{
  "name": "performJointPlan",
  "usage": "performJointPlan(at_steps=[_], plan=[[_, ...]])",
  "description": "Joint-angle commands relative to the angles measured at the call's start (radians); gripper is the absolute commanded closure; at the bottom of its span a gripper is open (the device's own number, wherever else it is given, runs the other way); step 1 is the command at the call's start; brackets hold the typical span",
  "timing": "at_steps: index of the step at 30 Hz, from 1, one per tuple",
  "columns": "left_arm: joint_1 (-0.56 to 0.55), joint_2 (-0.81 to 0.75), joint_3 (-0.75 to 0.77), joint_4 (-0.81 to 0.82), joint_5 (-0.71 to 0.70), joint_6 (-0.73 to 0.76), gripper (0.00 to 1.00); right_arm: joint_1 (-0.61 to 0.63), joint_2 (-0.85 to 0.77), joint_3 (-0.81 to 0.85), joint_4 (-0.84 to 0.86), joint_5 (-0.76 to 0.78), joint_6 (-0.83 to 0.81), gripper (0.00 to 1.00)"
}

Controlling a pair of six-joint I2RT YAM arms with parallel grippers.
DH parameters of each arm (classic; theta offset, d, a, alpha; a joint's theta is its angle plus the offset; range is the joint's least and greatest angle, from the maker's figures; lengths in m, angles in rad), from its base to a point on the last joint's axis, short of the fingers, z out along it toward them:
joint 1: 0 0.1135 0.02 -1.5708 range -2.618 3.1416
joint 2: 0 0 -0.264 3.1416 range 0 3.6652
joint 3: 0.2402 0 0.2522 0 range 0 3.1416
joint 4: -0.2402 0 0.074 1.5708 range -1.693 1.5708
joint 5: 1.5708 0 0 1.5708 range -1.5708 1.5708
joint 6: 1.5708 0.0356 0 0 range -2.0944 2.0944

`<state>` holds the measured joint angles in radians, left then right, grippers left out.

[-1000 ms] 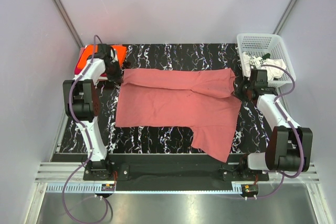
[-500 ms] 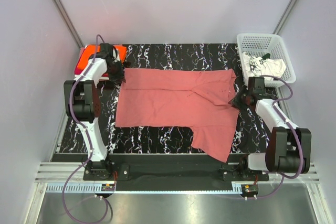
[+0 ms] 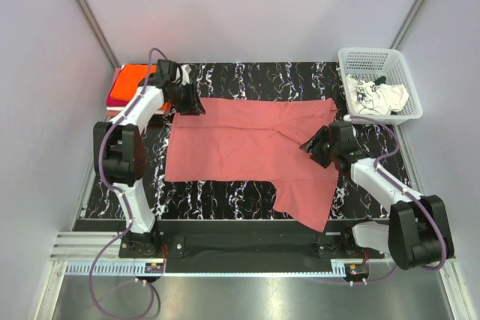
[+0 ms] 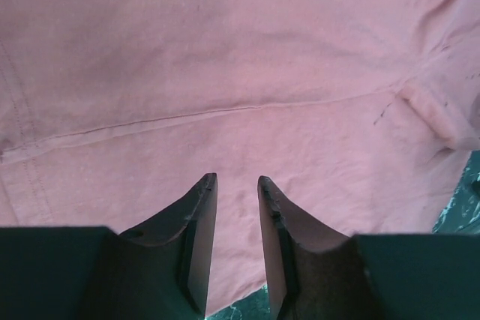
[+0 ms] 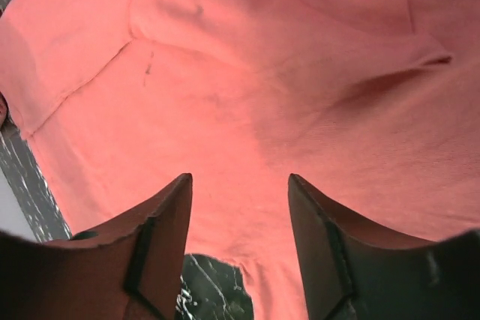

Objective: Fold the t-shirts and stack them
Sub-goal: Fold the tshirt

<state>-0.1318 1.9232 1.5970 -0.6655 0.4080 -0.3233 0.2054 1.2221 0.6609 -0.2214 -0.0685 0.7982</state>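
My overhead camera looks down on the whole black marbled table (image 3: 247, 73); both wrist cameras peer closely past their jaws at its dusty rose-red cloth t-shirt (image 3: 247, 148).

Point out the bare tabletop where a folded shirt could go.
Free: the far strip of black marbled tabletop between the folded orange and magenta shirts and the white mesh basket; also the near-left strip in front of the spread rose-red t-shirt. Crowded: both side edges, where the left arm and right arm reach in.
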Motion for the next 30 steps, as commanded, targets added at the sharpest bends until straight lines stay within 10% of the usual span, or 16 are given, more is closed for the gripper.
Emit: performJointPlan(at_steps=[1,30], plan=[[0.006,-0.113,-0.080,0.073,0.066,-0.052,0.66,0.011,-0.021,-0.096,0.290,0.059,0.163,0.38],[-0.019,-0.319,-0.249,0.196,0.126,-0.042,0.60,0.020,0.220,-0.342,0.930,0.219,0.308,0.27]])
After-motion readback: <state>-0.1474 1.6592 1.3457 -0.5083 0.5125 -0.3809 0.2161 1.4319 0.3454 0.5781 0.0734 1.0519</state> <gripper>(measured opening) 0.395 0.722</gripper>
